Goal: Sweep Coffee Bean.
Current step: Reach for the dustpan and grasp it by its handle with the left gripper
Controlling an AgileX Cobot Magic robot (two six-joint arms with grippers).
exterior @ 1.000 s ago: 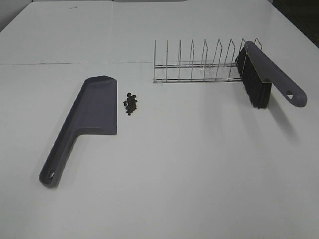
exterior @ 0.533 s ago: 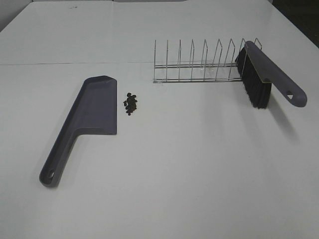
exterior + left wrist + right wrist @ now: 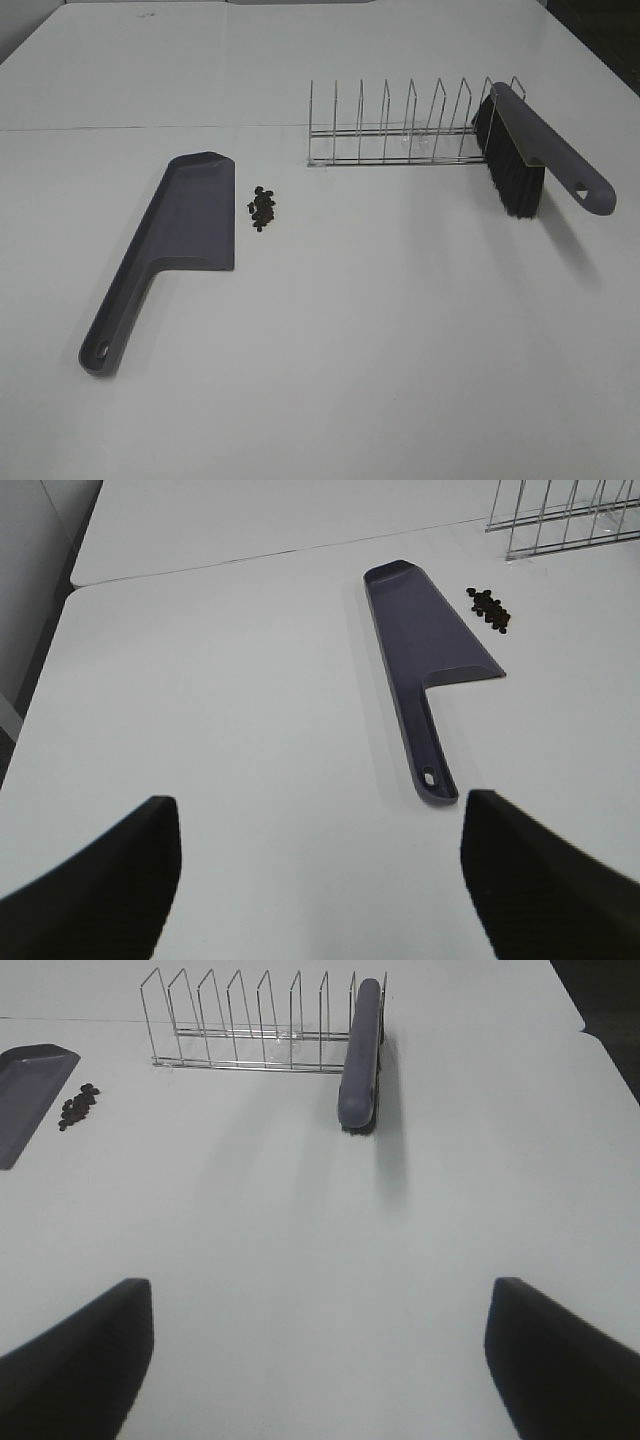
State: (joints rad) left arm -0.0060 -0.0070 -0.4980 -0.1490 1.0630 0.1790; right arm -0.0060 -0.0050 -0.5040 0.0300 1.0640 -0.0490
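A small heap of dark coffee beans (image 3: 263, 208) lies on the white table, just right of the grey-purple dustpan (image 3: 180, 235), which lies flat with its handle toward the front left. The brush (image 3: 535, 150) leans in the right end of the wire rack (image 3: 400, 130), bristles down. In the left wrist view the dustpan (image 3: 425, 645) and the beans (image 3: 490, 608) are ahead of my open left gripper (image 3: 320, 880). In the right wrist view the brush (image 3: 362, 1050) and the beans (image 3: 78, 1106) lie far ahead of my open right gripper (image 3: 320, 1355). Neither gripper shows in the exterior high view.
A seam runs across the white table (image 3: 400, 330) behind the dustpan. The wire rack has several empty slots left of the brush. The table's left edge (image 3: 45, 670) shows in the left wrist view.
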